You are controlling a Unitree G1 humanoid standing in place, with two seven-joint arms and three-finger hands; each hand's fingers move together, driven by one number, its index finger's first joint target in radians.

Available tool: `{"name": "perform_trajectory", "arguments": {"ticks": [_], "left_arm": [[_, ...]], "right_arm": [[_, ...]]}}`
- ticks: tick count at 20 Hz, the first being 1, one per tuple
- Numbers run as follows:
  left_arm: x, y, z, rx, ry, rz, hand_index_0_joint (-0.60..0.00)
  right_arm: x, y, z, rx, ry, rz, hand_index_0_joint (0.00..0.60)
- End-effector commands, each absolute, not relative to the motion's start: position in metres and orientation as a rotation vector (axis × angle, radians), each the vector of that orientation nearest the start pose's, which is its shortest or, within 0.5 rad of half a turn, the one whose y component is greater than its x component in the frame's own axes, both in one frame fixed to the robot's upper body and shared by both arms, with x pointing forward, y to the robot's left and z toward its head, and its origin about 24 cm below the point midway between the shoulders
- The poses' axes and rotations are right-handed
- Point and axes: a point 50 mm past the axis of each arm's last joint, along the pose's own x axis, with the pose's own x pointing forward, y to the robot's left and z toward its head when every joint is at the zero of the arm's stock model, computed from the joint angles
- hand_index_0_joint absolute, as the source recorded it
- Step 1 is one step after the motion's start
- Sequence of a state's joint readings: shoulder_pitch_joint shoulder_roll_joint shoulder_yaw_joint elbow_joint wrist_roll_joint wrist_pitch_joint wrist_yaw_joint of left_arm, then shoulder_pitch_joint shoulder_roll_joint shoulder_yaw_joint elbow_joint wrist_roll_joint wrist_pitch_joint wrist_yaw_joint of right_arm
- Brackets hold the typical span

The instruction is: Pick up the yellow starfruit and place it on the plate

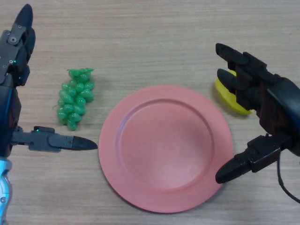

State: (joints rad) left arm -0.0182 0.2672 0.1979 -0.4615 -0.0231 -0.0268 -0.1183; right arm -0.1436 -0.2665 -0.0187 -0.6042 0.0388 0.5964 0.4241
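A yellow starfruit (229, 99) lies on the table just right of the pink plate (165, 147), mostly hidden behind my right hand (269, 110). That hand hovers over it with fingers straight and spread, thumb low near the plate's right rim, holding nothing. The plate sits in the middle with nothing on it. My left hand (18, 93) is at the far left edge, open, fingers pointing up and thumb reaching toward the plate.
A bunch of green grapes (75, 97) rests on the wooden table (154, 42) between my left hand and the plate.
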Motion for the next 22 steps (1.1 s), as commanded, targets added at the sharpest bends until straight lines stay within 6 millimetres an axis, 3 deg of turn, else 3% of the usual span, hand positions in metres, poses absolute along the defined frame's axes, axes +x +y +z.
{"name": "perform_trajectory", "arguments": {"ticks": [1, 6, 11, 18, 22], "left_arm": [[0.216, 0.212, 0.195, 0.359, -0.710, 0.015, 0.000], [0.217, 0.222, 0.195, 0.345, -0.723, 0.047, 0.000], [0.221, 0.216, 0.193, 0.343, -0.711, 0.012, 0.000], [0.230, 0.200, 0.184, 0.332, -0.656, -0.045, 0.000], [0.232, 0.198, 0.179, 0.306, -0.621, -0.053, 0.000]], "right_arm": [[0.237, -0.150, 0.185, -0.266, -0.292, 0.471, 0.000], [0.232, -0.145, 0.184, -0.339, -0.394, 0.408, 0.000], [0.235, -0.153, 0.182, -0.383, -0.442, 0.358, 0.000], [0.271, -0.177, 0.187, -0.613, -0.535, 0.231, 0.000], [0.288, -0.187, 0.185, -0.622, -0.539, 0.199, 0.000]]}}
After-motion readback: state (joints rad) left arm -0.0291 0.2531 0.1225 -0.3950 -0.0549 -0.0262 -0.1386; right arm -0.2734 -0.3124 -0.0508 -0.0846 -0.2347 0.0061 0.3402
